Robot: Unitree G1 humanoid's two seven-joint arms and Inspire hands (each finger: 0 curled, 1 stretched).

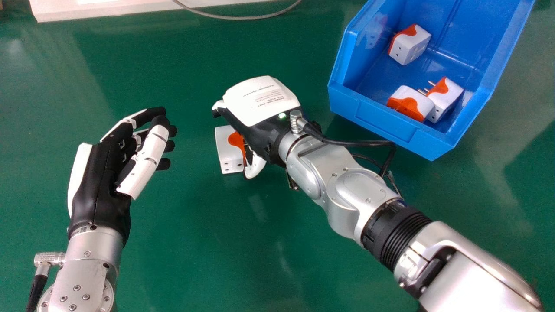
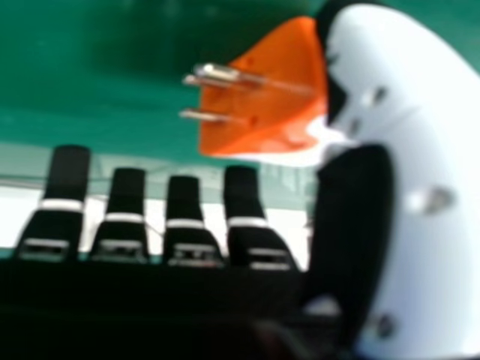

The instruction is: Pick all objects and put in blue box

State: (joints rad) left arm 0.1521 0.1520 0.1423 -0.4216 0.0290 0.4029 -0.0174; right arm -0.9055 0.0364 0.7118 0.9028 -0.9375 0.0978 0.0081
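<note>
My right hand [image 1: 263,100] is back up over the green table, open, with its thumb beside a white and orange plug adapter [image 1: 226,149]. Part of that adapter is hidden under the hand. In the right hand view the adapter's orange face [image 2: 281,97] and metal pins show next to the thumb of my right hand [image 2: 427,157], while the fingers stand straight and apart from it. My left hand [image 1: 97,173] is at the left, nearly closed and empty, its fingers loosely bent. The blue box [image 1: 383,119] holds three similar adapters: one farther back [image 1: 409,44], two near the front [image 1: 412,103].
The green table [image 1: 195,260] spreads around both hands. A white board [image 1: 99,9] lies along the far edge at the left, with a grey cable [image 1: 243,17] beside it. My right forearm [image 1: 360,195] crosses the table in front of the box.
</note>
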